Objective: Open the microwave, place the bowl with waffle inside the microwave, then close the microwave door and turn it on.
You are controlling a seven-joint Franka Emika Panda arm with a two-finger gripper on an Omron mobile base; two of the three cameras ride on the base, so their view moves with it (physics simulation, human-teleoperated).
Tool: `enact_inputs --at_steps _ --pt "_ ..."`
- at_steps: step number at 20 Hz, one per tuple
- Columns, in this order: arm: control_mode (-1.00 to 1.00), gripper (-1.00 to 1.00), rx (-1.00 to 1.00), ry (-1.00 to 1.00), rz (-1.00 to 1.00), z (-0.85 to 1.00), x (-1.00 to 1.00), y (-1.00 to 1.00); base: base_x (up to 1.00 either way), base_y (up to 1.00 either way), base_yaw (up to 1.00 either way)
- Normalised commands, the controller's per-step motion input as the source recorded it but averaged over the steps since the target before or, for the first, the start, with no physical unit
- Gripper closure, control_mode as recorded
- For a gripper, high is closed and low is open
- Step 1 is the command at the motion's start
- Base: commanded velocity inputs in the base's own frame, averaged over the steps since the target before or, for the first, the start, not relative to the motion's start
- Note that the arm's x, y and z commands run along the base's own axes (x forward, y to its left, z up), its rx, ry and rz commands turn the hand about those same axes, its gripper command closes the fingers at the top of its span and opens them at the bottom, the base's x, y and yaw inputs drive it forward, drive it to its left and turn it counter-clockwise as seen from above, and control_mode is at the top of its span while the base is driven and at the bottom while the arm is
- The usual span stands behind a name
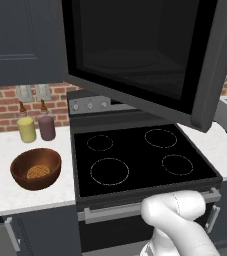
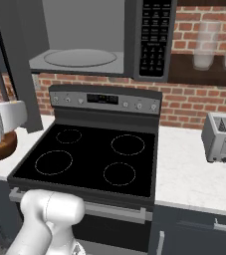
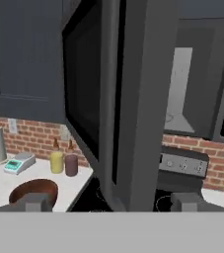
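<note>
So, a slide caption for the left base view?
Microwave door swung open above the stove; bowl with waffle waits on the counter.

At the frame's left we see the white bench carrying the bowl (waffle inside), a yellow bottle and a mauve bottle; at right, a toaster.

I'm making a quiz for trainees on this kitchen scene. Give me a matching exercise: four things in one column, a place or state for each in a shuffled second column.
Things:
1. microwave door
2. waffle
3. toaster
4. turntable

Places or states:
A. on the counter right of the stove
B. swung open over the stove
C. inside the bowl
D. inside the microwave, bare

Pairs: 1-B, 2-C, 3-A, 4-D
</note>
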Motion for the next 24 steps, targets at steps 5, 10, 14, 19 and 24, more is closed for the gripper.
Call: enact_inputs --at_steps 5,10,14,19,24 --pt "-1.00 -1.00 0.14 -0.25 0.03 0.16 -0.29 -0.55 0.00 0.00 0.00" --pt "-1.00 -1.00 0.19 -0.13 0.16 0.00 0.41 -0.87 0.00 0.00 0.00" --pt "-1.00 -1.00 0.18 -0.05 0.23 0.00 0.81 -0.83 0.00 0.00 0.00" --pt "-1.00 -1.00 0.12 -0.08 0.32 0.00 0.97 -0.20 0.00 0.00 0.00" --pt "-1.00 -1.00 0.07 -0.02 0.37 -0.02 0.89 0.01 0.00 0.00 0.00"
